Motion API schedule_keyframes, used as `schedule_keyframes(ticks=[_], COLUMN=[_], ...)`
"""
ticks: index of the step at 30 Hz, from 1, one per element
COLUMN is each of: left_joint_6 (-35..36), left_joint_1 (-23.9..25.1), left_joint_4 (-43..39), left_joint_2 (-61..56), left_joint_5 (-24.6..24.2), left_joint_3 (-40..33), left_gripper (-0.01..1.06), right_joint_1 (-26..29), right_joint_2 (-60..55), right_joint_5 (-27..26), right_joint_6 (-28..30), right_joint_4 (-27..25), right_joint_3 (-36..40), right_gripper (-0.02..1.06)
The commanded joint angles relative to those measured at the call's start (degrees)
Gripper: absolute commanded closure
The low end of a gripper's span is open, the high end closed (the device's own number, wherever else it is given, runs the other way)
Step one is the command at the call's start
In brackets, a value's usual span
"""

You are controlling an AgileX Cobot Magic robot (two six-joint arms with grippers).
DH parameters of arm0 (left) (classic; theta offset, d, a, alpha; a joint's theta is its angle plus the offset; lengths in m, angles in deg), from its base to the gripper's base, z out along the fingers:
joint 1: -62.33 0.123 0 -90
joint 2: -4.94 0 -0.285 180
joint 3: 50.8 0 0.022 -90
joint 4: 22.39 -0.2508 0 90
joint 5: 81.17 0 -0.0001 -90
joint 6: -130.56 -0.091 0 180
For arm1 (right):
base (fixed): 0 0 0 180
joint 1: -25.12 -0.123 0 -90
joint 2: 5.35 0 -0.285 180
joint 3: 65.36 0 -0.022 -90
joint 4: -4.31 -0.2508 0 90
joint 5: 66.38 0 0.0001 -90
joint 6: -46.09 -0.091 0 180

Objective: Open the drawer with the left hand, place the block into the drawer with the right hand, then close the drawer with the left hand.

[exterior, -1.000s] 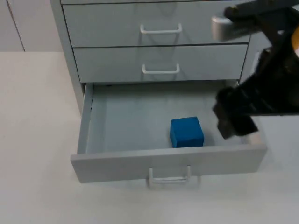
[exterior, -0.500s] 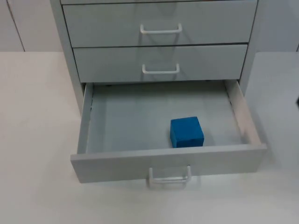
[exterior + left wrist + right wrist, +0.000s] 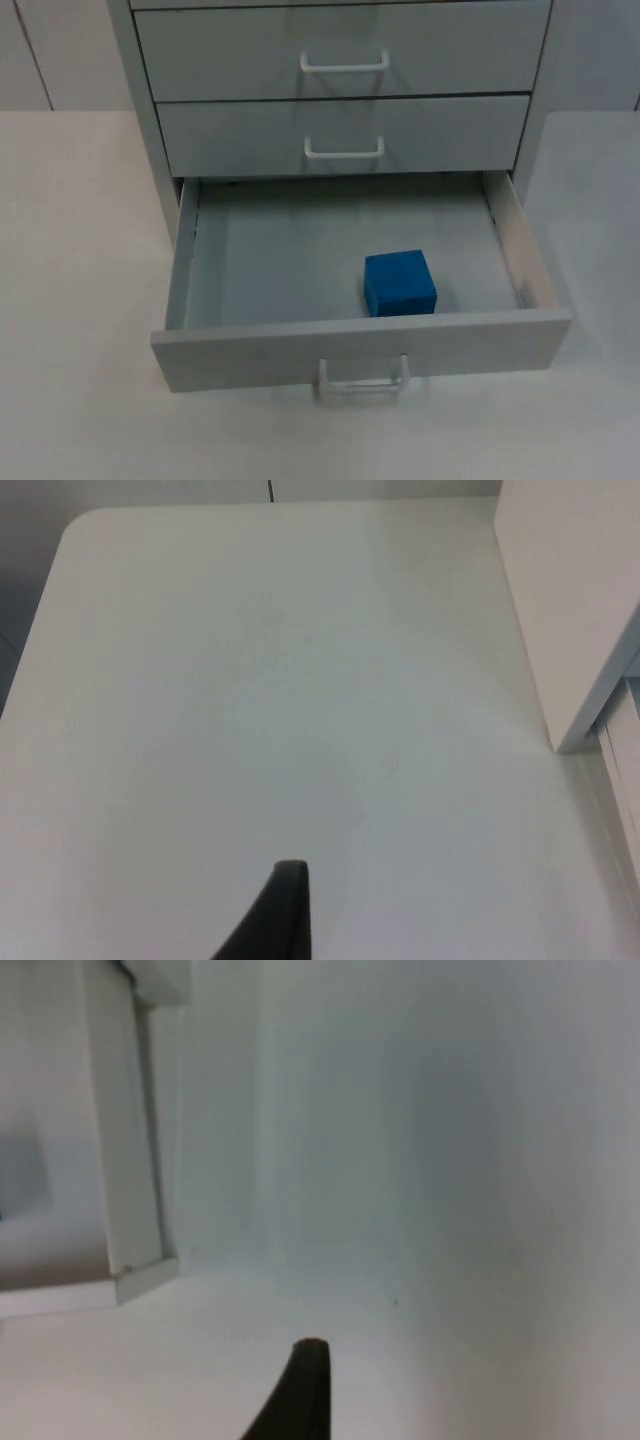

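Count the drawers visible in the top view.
3. The top drawer and the middle drawer are shut, one above the other. The bottom drawer is pulled open, with a blue block inside near its front. Any drawers higher up would be out of frame.

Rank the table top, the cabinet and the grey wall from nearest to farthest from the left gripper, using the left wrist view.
From the left gripper:
1. Table top, directly beneath it.
2. Cabinet, standing on the table to one side.
3. Grey wall, beyond the table's far edge.
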Motion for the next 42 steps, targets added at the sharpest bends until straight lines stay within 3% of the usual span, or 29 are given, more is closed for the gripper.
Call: schedule_keyframes(ticks=[1, 19, 23, 25, 27, 29, 30, 32, 34, 35, 38, 39, 42], left_joint_6=[0.0, -5.0, -9.2, -14.0, -21.1, -25.3, -25.3, -30.7, -34.9, -34.9, -39.0, -39.0, -39.0], left_joint_1=[0.2, 0.2, 0.2, 0.1, -0.6, -2.7, -2.7, -5.5, -9.2, -9.2, -16.5, -16.5, -23.4], left_joint_4=[0.8, 6.2, 10.2, 17.1, 24.7, 29.8, 29.8, 32.7, 35.8, 35.8, 36.9, 36.9, 36.8], left_joint_2=[-0.4, -0.4, 0.1, 0.9, 2.2, 3.7, 3.7, 5.1, 6.4, 6.4, 8.7, 8.7, 11.6], left_joint_5=[0.6, 0.0, -0.9, -1.6, -2.2, -2.4, -2.4, -2.5, -2.3, -2.3, -1.4, -1.4, 1.0], left_joint_3=[-0.2, -0.2, -0.2, -0.2, -0.2, -0.2, -0.2, -0.2, -0.2, -0.2, -0.2, -0.2, -0.2], left_gripper=[0.00, 0.00, 0.00, 0.04, 0.18, 0.41, 0.41, 0.68, 0.86, 0.86, 1.05, 1.05, 1.05], right_joint_1=[1.2, 2.0, 2.0, 2.0, 2.0, 2.0, 2.0, 2.0, 2.0, 2.0, 2.0, 2.0, 2.0], right_joint_2=[0.6, 0.6, 0.6, 0.6, 0.6, 0.6, 0.6, 0.6, 0.6, 0.6, 0.6, 0.6, 0.6], right_joint_5=[1.5, 1.9, 2.0, 2.0, 2.0, 2.0, 2.0, 2.0, 2.0, 2.0, 2.2, 2.2, 2.2], right_joint_6=[1.3, 1.7, 1.7, 1.7, 1.7, 1.7, 1.7, 1.7, 1.7, 1.7, 1.7, 1.7, 1.7], right_joint_4=[-0.3, 0.0, 0.0, 0.0, 0.0, 0.1, 0.1, 0.1, 0.1, 0.1, 0.1, 0.1, 0.1], right_joint_3=[0.3, 0.3, 0.3, 0.3, 0.3, 0.3, 0.3, 0.3, 0.3, 0.3, 0.3, 0.3, 0.3], right_gripper=[0.20, 0.20, 0.20, 0.20, 0.20, 0.20, 0.20, 0.20, 0.20, 0.20, 0.20, 0.20, 0.20])
